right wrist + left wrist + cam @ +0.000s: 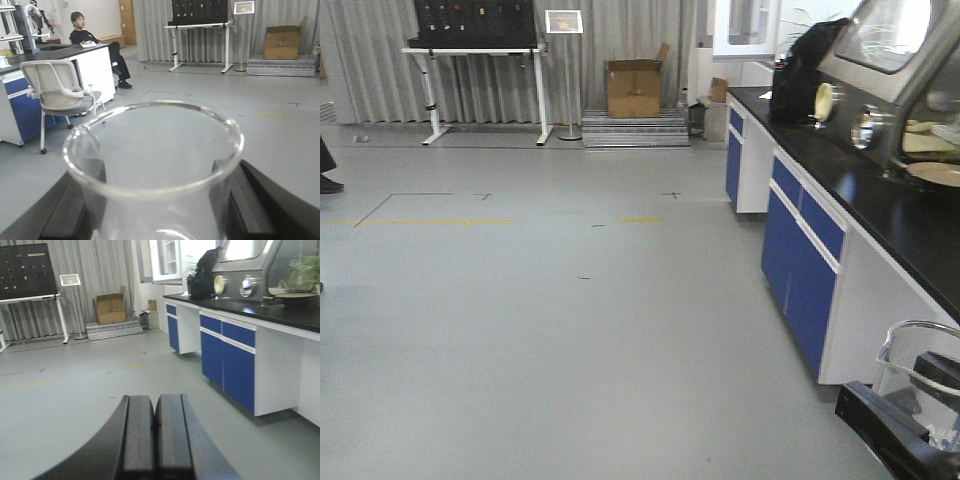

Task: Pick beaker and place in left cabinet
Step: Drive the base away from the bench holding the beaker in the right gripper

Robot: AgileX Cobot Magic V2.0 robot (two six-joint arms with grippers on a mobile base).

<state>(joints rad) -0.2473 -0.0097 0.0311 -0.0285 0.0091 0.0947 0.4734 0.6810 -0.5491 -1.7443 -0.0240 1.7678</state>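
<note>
The clear glass beaker (155, 175) fills the right wrist view, held upright between my right gripper's (157, 200) two black fingers (260, 200), which press on its sides. It also shows at the bottom right of the front view (918, 375), in that gripper (905, 425), above the floor. My left gripper (156, 435) is shut and empty, its two pads together, pointing across the open floor. The left cabinet is out of view.
A black-topped lab bench with blue doors (810, 250) runs along the right, with a glovebox (900, 90) and a black bag (800, 75) on it. A cardboard box (634, 88) and a white stand (480, 85) stand at the far wall. A chair (60, 92) and a seated person (87, 40) are on the other side.
</note>
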